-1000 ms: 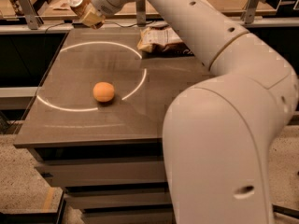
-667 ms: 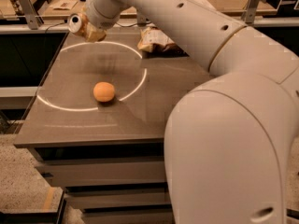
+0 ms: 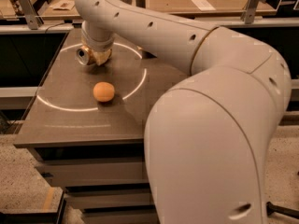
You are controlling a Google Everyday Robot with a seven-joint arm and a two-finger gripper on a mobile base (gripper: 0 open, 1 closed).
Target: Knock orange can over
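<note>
The gripper (image 3: 98, 51) sits low over the far left of the smooth dark table (image 3: 70, 120), right against the orange can (image 3: 88, 56), gripping it. The slim golden metal can leans steeply, its round silver top facing outward, near a matte orange ball (image 3: 103, 91).

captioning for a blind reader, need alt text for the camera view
The robot's gripper sits low over the table, right against the orange can, which looks tipped, silver top showing. An orange ball lies nearer the camera.
</note>
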